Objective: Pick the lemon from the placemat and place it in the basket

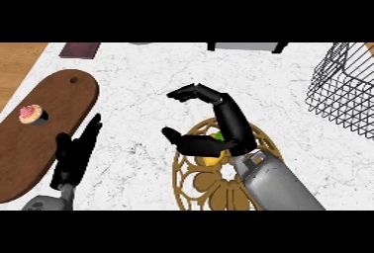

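Note:
The lemon (211, 160) lies on the round gold openwork placemat (196, 184) at the lower centre, mostly hidden; only yellow slivers show under my right hand (231, 123). That hand is over the lemon, its fingers (194, 93) arched out beyond the mat's far edge and its thumb (182, 143) spread to the left, not closed round the fruit. The wire basket (342, 91) stands at the right edge, up and to the right of the mat. My left hand (73, 154) rests open at the lower left, fingers straight.
A brown wooden board (44, 143) lies along the left, with a small pink-topped cake (32, 114) on it. My left hand overlaps its right edge. A dark red item (80, 49) and a grey object (245, 47) sit at the counter's far edge.

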### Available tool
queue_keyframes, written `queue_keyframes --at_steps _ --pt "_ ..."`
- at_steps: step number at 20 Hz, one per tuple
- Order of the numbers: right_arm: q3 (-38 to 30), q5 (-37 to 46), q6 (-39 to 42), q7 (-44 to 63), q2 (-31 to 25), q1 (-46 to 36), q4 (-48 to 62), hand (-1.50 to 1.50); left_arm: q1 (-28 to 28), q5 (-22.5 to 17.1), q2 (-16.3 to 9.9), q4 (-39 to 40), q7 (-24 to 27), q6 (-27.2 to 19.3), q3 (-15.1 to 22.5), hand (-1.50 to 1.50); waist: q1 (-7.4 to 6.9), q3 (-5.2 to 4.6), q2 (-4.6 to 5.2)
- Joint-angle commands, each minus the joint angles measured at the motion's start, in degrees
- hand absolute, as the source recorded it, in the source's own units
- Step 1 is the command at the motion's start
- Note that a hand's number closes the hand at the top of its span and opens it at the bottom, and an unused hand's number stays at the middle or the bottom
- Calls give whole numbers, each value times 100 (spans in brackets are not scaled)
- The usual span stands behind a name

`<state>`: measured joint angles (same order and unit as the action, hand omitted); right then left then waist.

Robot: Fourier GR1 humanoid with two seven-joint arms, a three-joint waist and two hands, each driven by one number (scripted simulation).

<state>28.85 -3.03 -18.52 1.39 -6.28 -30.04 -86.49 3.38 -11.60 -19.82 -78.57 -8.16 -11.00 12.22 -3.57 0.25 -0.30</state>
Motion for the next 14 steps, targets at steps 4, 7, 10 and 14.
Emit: queue_keyframes --at_steps 4,7,10,14 --pt "705 2021 -893 1948 -211 -1002 872 -150 -664 -249 -105 275 -447 145 -61 0 228 -87 -101" --pt "752 2590 -388 2926 -857 -1547 996 -150 -761 -231 -42 267 -404 126 -25 0 434 -98 -167" --pt "848 2818 484 3914 -1119 -2327 866 -150 -786 -303 -47 314 -364 120 -154 0 499 -94 -169" --pt "738 2455 1890 4951 -1503 -3092 275 -150 -865 -389 -140 286 -434 157 -288 0 623 -71 -176"
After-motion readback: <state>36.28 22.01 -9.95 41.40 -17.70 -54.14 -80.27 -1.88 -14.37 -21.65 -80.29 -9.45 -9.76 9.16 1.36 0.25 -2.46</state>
